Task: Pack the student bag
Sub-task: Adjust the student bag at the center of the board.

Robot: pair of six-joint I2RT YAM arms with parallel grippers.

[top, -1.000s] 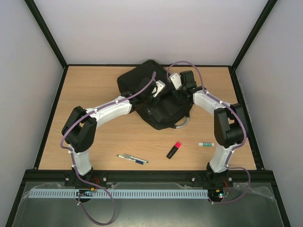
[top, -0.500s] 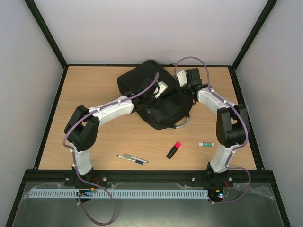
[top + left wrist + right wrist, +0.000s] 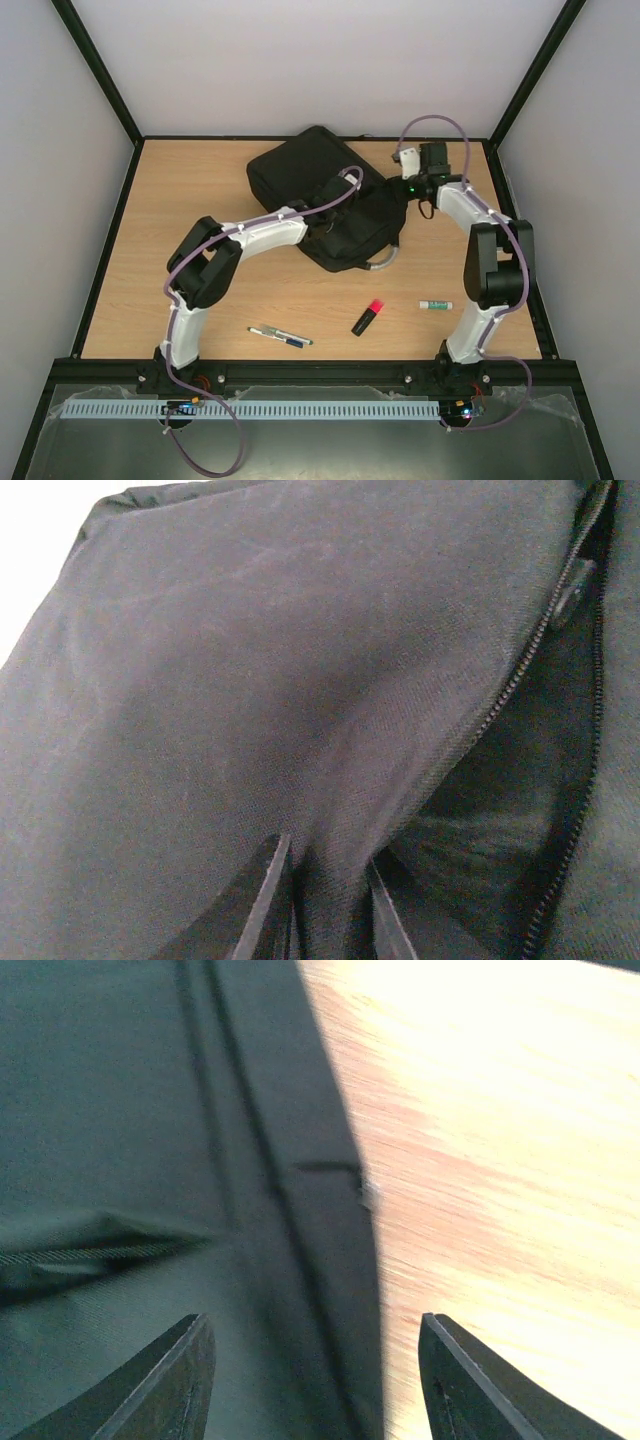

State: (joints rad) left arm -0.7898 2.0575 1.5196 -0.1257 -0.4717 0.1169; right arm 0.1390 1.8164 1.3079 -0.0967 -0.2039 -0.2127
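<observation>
The black student bag (image 3: 300, 175) lies at the back middle of the table, its grey loop handle (image 3: 386, 262) sticking out at the front right. My left gripper (image 3: 358, 195) is on the bag's right part. In the left wrist view its jaws (image 3: 328, 858) are pinched on a raised fold of the bag's fabric (image 3: 250, 680), beside an open zipper (image 3: 520, 680). My right gripper (image 3: 400, 188) is at the bag's right edge. In the right wrist view it (image 3: 315, 1335) is wide open and empty, spanning the bag's edge (image 3: 120, 1110) and bare wood.
Two pens (image 3: 281, 336), a black highlighter with a red cap (image 3: 367, 317) and a small white and green stick (image 3: 435, 305) lie on the wooden table (image 3: 200, 200) in front of the bag. Black frame posts and walls ring the table.
The left arm has reached further right over the bag. The right arm has pulled back and to the right, off the bag's top to its right edge. The bag's top now lies flatter.
</observation>
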